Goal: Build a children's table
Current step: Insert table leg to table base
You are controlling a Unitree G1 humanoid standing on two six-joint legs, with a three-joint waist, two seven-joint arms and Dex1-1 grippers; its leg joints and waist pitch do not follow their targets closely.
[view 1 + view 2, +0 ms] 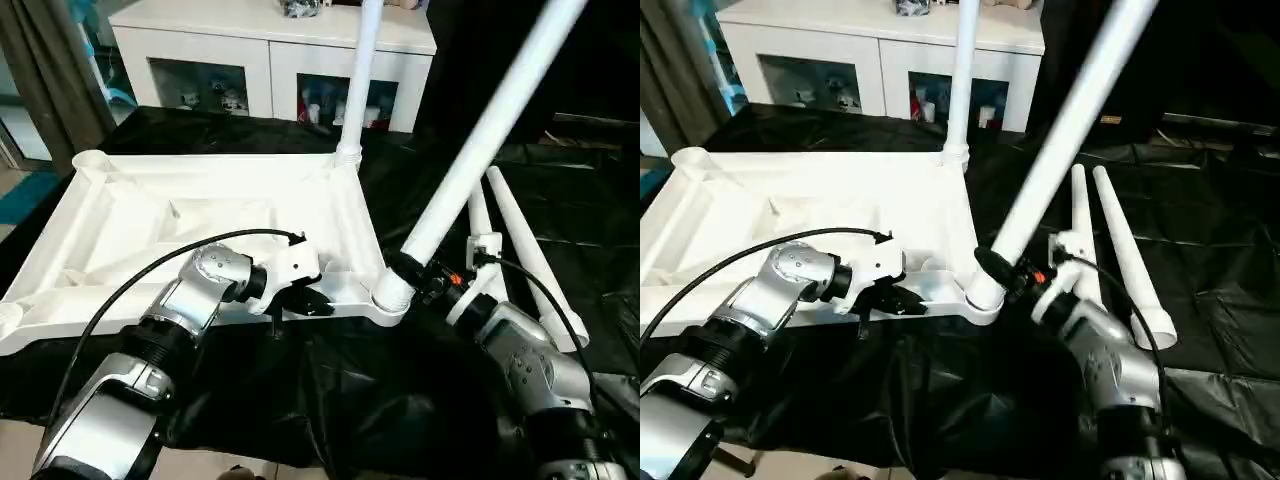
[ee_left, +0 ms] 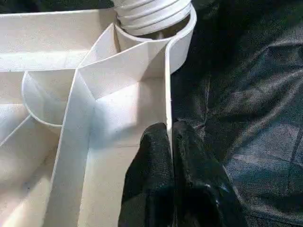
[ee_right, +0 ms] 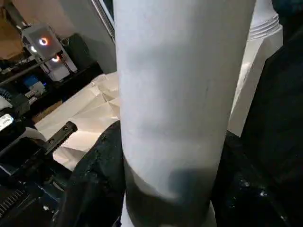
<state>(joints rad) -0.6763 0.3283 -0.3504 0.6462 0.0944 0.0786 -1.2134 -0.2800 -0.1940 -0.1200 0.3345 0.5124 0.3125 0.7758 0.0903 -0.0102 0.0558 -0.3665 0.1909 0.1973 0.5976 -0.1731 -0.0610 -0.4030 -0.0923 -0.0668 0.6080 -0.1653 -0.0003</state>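
White plastic tabletop (image 1: 200,215) lies underside-up at our ten o'clock; our left tool (image 2: 169,156) pinches its rim, our right tool (image 1: 425,278) grips the tilted leg (image 1: 480,140) at the near socket (image 1: 385,298). Misalignment could jam the threads.

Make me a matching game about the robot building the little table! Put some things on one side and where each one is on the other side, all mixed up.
Things:
1. left gripper
2. right gripper
3. far corner leg
4. two spare legs

Places:
A. lying on the black cloth
B. standing upright in its socket
C. pinching the tabletop rim
D. gripping the tilted leg at the near corner socket

Pairs: 1-C, 2-D, 3-B, 4-A
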